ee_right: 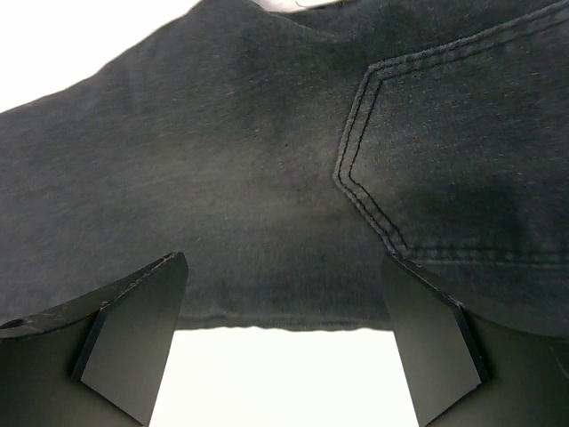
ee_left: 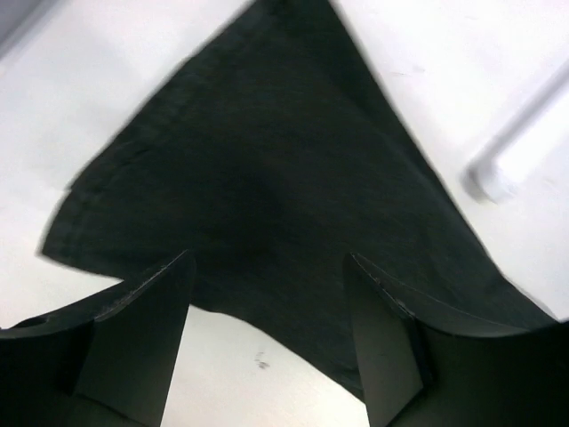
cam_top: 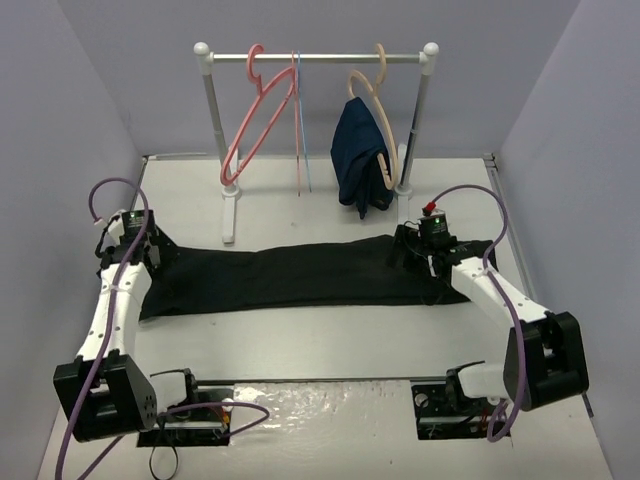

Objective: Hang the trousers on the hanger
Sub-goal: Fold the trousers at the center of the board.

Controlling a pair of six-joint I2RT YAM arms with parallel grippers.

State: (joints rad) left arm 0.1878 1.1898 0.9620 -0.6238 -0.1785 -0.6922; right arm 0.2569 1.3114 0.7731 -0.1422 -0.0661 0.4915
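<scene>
The black trousers point(cam_top: 290, 275) lie flat across the table, stretched from left to right. The salmon-pink hanger point(cam_top: 255, 120) hangs tilted on the left part of the rail point(cam_top: 320, 57). My left gripper point(cam_top: 150, 255) hovers over the left end of the trousers point(ee_left: 267, 160). It point(ee_left: 267, 267) stands open with nothing between the fingers. At the right end, over the pocket stitching of the trousers point(ee_right: 222, 160), is my right gripper point(cam_top: 405, 250). It point(ee_right: 284, 267) is open too, just above the fabric's edge.
A tan hanger point(cam_top: 385, 120) carries a navy-blue garment point(cam_top: 358, 155) on the right part of the rail. A thin light-blue hanger point(cam_top: 303, 140) hangs near the middle. The rail's white foot point(ee_left: 498, 173) lies close behind the left end of the trousers.
</scene>
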